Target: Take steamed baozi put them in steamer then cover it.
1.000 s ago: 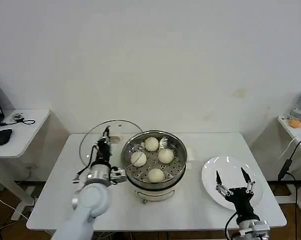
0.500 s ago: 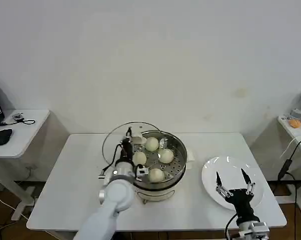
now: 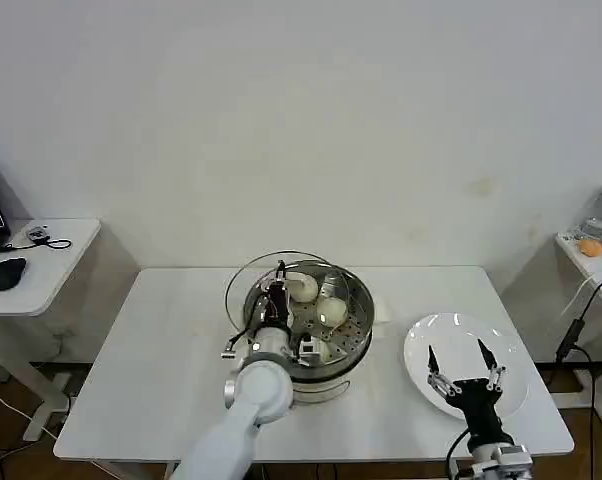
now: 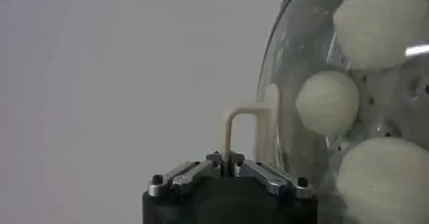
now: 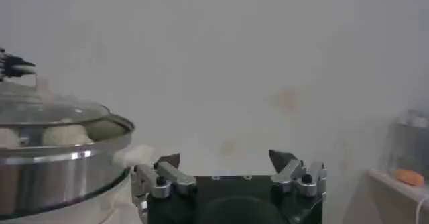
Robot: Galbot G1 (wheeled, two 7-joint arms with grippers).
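While the right hand [image 3: 465, 366] waits spread open above the white plate [image 3: 511, 356], the left hand [image 3: 278, 281], clamped on the glass cover's [image 3: 271, 290] handle, has carried it from the tabletop's [image 3: 151, 370] left side over the steamer [image 3: 353, 330], nearly covering the baozi [image 3: 331, 312].

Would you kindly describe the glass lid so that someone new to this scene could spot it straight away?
On the white table, look to the shiny steamer at its middle with the steamed baozi inside. The cover hangs over the steamer's left part, the left gripper shut on its pale bar handle. Unlike the white plate under the open right gripper, it is clear glass with a metal rim.
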